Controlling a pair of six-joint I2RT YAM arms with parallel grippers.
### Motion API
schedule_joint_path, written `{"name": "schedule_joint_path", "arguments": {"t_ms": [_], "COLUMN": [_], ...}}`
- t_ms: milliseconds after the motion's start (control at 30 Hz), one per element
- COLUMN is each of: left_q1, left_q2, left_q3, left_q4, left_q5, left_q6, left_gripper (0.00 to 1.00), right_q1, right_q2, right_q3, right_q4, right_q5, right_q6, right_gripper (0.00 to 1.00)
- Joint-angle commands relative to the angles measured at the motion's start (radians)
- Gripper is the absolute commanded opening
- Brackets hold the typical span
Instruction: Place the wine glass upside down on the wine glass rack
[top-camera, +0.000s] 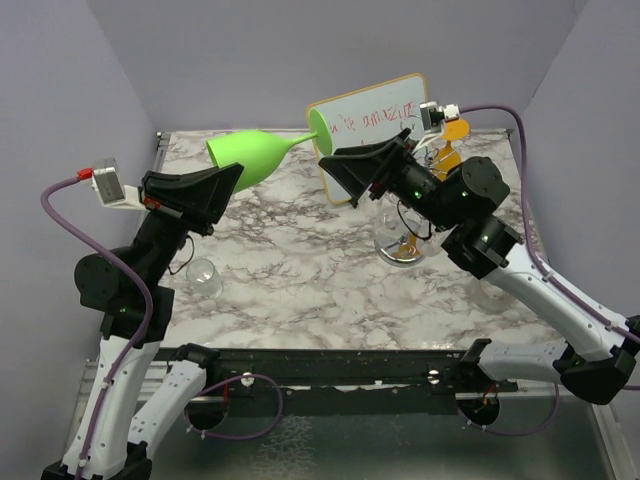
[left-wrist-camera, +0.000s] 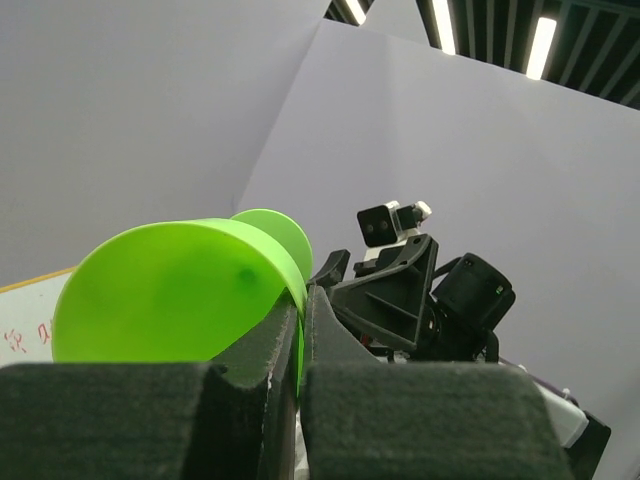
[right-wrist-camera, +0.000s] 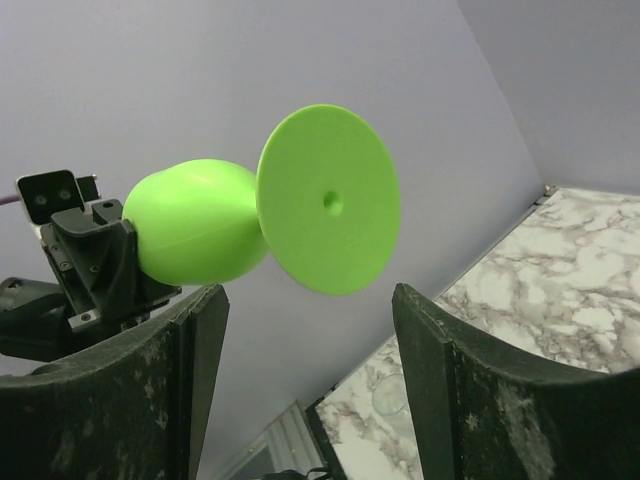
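Note:
A bright green wine glass (top-camera: 255, 155) is held on its side in the air, foot pointing right. My left gripper (top-camera: 234, 177) is shut on the rim of its bowl; in the left wrist view the rim is pinched between the pads (left-wrist-camera: 303, 312) and the bowl (left-wrist-camera: 170, 300) fills the left. My right gripper (top-camera: 345, 165) is open just right of the glass's foot, not touching it; in the right wrist view the foot (right-wrist-camera: 328, 212) sits above the open gripper (right-wrist-camera: 310, 300). The rack's shiny round base (top-camera: 398, 252) shows under the right arm; its wire arms are mostly hidden.
A tilted whiteboard (top-camera: 378, 118) with red writing stands behind the right gripper. A clear glass (top-camera: 203, 277) stands on the marble table (top-camera: 300, 270) near the left arm and also shows in the right wrist view (right-wrist-camera: 385, 400). Purple walls enclose the table.

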Motion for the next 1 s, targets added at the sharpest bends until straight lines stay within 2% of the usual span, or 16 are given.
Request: {"name": "schedule_joint_path", "arguments": {"t_ms": [0,133,367,533,700,767,800,867,933,967], "left_q1": [0.003,0.003,0.003,0.003,0.002,0.003,0.003,0.003,0.002,0.003], "left_q2": [-0.012,-0.021,-0.028,-0.034,-0.043,-0.046,-0.048,-0.055,-0.063,-0.067], "left_q3": [-0.027,-0.037,-0.053,-0.054,-0.043,-0.037,-0.038,-0.036,-0.031,-0.034], "left_q4": [0.032,0.032,0.029,-0.004,-0.082,-0.116,-0.132,-0.163,-0.208,-0.212], "left_q5": [0.044,0.043,0.032,0.016,-0.023,-0.042,-0.046,-0.064,-0.087,-0.083], "left_q6": [-0.024,-0.030,-0.047,-0.051,-0.030,-0.021,-0.016,-0.007,0.003,0.008], "left_gripper": [0.00,0.00,0.00,0.00,0.00,0.01,0.04,0.14,0.33,0.39], "right_q1": [0.008,0.008,0.007,0.007,0.007,0.008,0.008,0.008,0.008,0.008], "right_q2": [0.028,0.045,0.088,0.131,0.187,0.206,0.214,0.229,0.237,0.241], "right_q3": [0.064,0.094,0.148,0.196,0.247,0.260,0.265,0.271,0.263,0.257], "right_q4": [-0.004,-0.037,-0.113,-0.154,-0.223,-0.231,-0.232,-0.222,-0.183,-0.154], "right_q5": [0.000,0.012,0.015,0.022,0.056,0.083,0.097,0.124,0.162,0.176], "right_q6": [-0.178,-0.344,-0.518,-0.605,-0.646,-0.652,-0.679,-0.716,-0.762,-0.790], "right_gripper": [0.70,0.60,0.40,0.37,0.21,0.10,0.03,0.01,0.01,0.01]}}
